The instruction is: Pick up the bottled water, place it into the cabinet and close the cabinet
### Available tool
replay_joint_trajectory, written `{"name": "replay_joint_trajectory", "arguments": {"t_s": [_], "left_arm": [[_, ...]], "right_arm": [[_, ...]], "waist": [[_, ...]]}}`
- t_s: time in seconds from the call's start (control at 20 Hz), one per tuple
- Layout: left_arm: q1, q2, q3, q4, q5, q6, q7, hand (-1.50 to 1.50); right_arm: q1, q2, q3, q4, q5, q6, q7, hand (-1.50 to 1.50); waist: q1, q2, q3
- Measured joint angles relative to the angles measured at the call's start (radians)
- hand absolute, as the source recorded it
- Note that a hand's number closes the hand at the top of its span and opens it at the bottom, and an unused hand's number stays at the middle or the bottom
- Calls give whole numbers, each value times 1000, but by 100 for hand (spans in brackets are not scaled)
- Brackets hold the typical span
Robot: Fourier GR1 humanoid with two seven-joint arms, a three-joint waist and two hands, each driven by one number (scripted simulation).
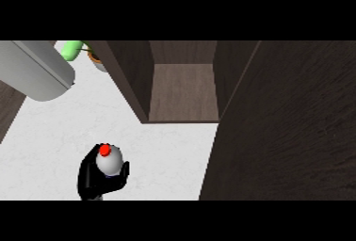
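- Nearest, bottom-left of the head view: a black hand (94, 181) comes up from the lower edge. Can't tell from the view alone if it's left or right; it sits left of centre.
- Its fingers and thumb are curled round the water bottle (109, 162), which stands upright in the grip. Grey-white body, red cap (105, 150) on top, facing the camera.
- Bottle + hand are over the white counter (55, 136), still outside the cabinet, in front of and a bit left of its opening.
- Right side: the open cabinet door (285, 136), dark wood, fills most of the view from top to bottom edge.
- Further back, centre: the cabinet (132, 75), dark wood walls, w/ its inside shelf (182, 92) in a lighter brown. Nothing seen on the visible part of the shelf.
- Far left: a big grey rounded object (35, 68) lying at a slant across the corner; can't tell what it is.
- Far top-left, behind it: a green plant (69, 49) in a pot (94, 58), partly hidden by the cabinet wall.
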Motion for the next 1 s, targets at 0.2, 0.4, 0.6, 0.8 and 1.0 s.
{"name": "replay_joint_trajectory", "arguments": {"t_s": [0.2, 0.4, 0.6, 0.8, 1.0], "left_arm": [[39, -5, -55, -124, 15, 17, 87, 150], [76, -7, -126, -260, 55, 67, 187, 150], [65, -8, -190, -342, 71, 144, 238, 150], [49, -8, -241, -411, 51, 207, 276, 150], [-6, -8, -293, -468, 38, 304, 331, 150]], "right_arm": [[8, -12, -1, -4, -1, -7, -1, -150], [27, -12, 38, 2, 4, -27, -26, -150], [11, -10, 32, 4, 4, -26, -19, -150], [17, -21, 36, 2, 6, -32, -25, -150], [25, -40, 13, 0, 0, -23, -45, -150]], "waist": [[2, -1, 0], [3, -2, 0], [3, -1, 0], [1, 0, 0], [1, 0, 0]]}}
